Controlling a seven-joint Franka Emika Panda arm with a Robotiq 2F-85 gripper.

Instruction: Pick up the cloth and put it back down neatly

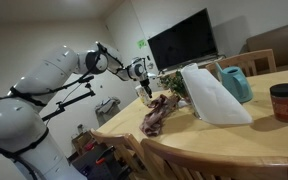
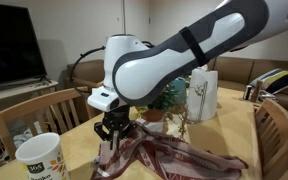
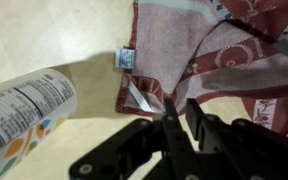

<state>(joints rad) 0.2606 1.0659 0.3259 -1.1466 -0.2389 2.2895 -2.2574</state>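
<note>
Cloth (image 3: 224, 55) lies crumpled on the wooden table (image 3: 44, 40). Its far end is cut off by the frame in the wrist view, and its near part is partly covered by the fingers in an exterior view. Gripper (image 3: 180, 108) is low over the cloth's edge beside the sewn label (image 3: 126, 58), jaws narrow. The dark fingers are clear of the cloth, so no fabric is pinched yet.

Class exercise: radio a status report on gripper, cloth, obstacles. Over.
Gripper at cloth edge, jaws narrow, no grip yet. Cloth crumpled on table. Printed canister close beside, not touching.
</note>
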